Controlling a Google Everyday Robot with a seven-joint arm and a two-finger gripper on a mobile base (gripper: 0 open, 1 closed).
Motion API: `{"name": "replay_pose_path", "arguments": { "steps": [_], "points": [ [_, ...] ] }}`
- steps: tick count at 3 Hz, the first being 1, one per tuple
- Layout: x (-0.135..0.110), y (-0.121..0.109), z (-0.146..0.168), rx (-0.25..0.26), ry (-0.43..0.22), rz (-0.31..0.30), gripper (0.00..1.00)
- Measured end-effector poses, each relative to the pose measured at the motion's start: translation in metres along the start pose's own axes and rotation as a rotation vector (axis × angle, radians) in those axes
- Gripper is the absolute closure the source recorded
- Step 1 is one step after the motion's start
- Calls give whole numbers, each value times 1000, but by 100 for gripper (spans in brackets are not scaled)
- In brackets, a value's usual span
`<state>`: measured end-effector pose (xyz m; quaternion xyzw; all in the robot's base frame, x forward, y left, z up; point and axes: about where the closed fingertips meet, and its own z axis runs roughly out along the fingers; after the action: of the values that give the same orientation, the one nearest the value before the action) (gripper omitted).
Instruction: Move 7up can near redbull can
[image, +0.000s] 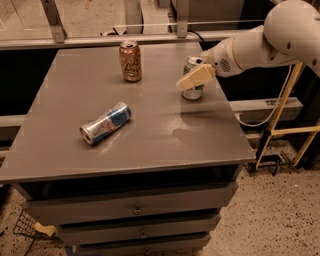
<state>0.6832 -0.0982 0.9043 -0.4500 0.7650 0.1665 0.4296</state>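
- Silver-grey with green marks, the 7up can stands upright near the right edge of the table, toward its far right corner
- The gripper is against the can's front; it does not grip it yet
- The redbull can lies on its side toward the left edge, well apart
- A copper-orange can stands by the far edge

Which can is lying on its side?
The blue-and-silver redbull can; the copper can and 7up can stand upright, with the hand at the 7up can.
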Motion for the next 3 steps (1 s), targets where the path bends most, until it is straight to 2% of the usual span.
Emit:
{"name": "replay_pose_path", "arguments": {
  "steps": [2,3],
  "points": [
    [-10,6,7,-38,-34,-14,61],
    [-23,19,1,-112,-85,-68,83]
  ]
}}
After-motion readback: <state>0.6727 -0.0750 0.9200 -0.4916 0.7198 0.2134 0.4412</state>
